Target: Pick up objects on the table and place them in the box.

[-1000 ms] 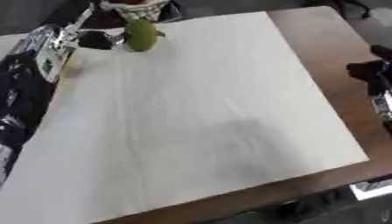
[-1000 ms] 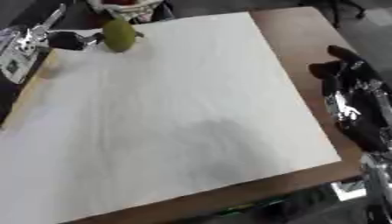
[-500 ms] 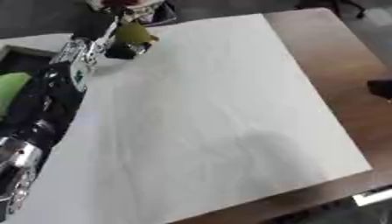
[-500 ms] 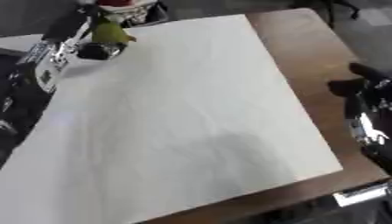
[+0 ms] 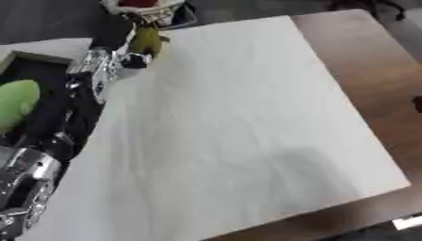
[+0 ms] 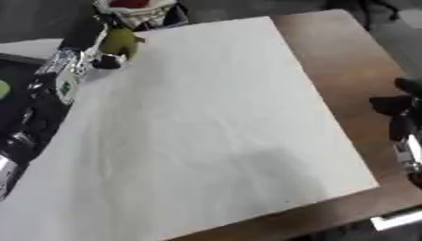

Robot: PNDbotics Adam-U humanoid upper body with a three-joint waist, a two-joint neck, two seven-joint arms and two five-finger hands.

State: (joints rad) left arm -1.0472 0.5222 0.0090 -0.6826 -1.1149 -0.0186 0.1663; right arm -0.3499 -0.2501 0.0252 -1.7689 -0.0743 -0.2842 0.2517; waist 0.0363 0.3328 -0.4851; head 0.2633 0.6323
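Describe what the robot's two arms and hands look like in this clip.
The left arm is black with silver metal joints, its left hand silver and black with a small green marking on the side. The right hand at the right edge is black, with a silver-white segment lower on the arm.

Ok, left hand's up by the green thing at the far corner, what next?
Probably settle the left hand onto the olive-green object and confirm the grasp before lifting. The hand sits right beside it, but I cannot tell whether it holds it. The box lies just to the left.
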